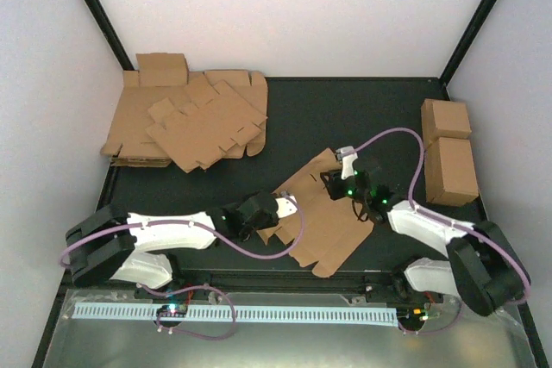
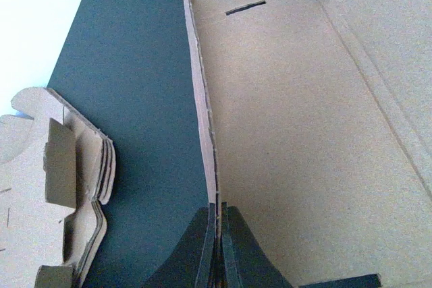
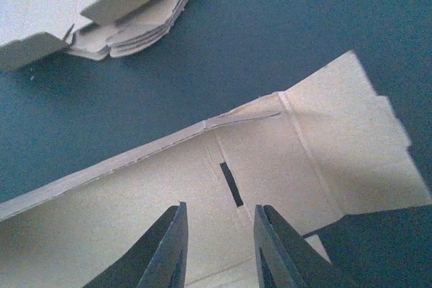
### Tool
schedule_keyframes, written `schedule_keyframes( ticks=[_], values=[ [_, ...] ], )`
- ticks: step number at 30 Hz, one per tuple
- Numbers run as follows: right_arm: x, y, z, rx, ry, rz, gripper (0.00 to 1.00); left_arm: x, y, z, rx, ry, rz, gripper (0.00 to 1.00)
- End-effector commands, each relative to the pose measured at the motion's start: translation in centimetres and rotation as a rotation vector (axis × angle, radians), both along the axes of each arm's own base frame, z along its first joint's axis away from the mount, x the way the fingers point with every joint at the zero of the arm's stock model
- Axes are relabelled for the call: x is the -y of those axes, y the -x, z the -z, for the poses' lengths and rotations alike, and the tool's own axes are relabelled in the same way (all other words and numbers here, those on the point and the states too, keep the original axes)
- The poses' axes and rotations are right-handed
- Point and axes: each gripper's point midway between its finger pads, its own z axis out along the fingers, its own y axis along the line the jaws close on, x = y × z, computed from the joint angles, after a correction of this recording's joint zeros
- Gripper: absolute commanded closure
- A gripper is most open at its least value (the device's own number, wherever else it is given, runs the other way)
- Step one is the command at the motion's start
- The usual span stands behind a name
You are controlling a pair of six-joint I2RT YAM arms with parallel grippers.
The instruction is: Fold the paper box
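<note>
The paper box (image 1: pixel 328 226) lies mostly flat in the middle of the black table, a brown die-cut sheet with flaps and tabs. My left gripper (image 1: pixel 287 208) is at its left edge. In the left wrist view the gripper (image 2: pixel 219 210) is shut on a raised, folded-up edge strip of the paper box (image 2: pixel 304 133). My right gripper (image 1: pixel 335 183) is over the sheet's far part. Seen from the right wrist, this gripper (image 3: pixel 219 210) stands open just above the paper box (image 3: pixel 121 200), near a narrow slot (image 3: pixel 231 183), with nothing between its fingers.
A heap of overlapping cardboard sheets (image 1: pixel 190 118) lies at the back left; it also shows in the wrist views (image 2: pixel 61 193) (image 3: pixel 101 5). Two brown cardboard cuboids (image 1: pixel 448 152) stand at the right edge. White walls close in the table on three sides.
</note>
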Motion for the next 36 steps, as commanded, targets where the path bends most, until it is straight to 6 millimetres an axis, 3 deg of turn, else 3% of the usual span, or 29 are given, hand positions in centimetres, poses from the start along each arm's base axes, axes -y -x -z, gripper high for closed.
schedule_keyframes(
  ticks=[1,3,5,7,9,13,16,25,36],
  values=[
    [2.0,1.0,-0.6,-0.048,0.003,0.081,0.66,0.4,-0.5,-1.6,0.049,0.017,-0.020,0.98],
    [1.8,1.9,-1.0,-0.105,-0.029,0.072,0.60,0.5,-0.5,-2.0,0.053,0.036,-0.018,0.98],
    [1.3,3.3,-0.7,-0.197,-0.087,0.062,0.60,0.7,-0.5,-2.4,0.056,0.052,-0.017,0.98],
    [0.5,4.9,0.2,-0.306,-0.148,0.041,0.74,0.8,-0.5,-2.7,0.057,0.070,-0.017,0.98],
    [0.1,6.6,1.8,-0.420,-0.189,0.031,0.95,0.8,-0.5,-3.0,0.060,0.085,-0.018,0.98],
    [-0.6,8.2,3.6,-0.534,-0.292,0.045,0.98,0.9,-0.5,-3.2,0.059,0.103,-0.020,0.98],
    [-0.5,8.2,4.9,-0.562,-0.315,0.083,0.98,0.8,-0.4,-4.3,0.072,0.142,-0.020,0.98],
    [-0.5,6.5,8.4,-0.593,-0.283,0.150,0.98,0.9,0.8,-5.1,0.058,0.214,0.018,0.98],
    [-0.3,4.9,9.3,-0.541,-0.265,0.186,0.98,2.7,3.3,-2.7,-0.027,0.180,0.097,0.98]
  ],
)
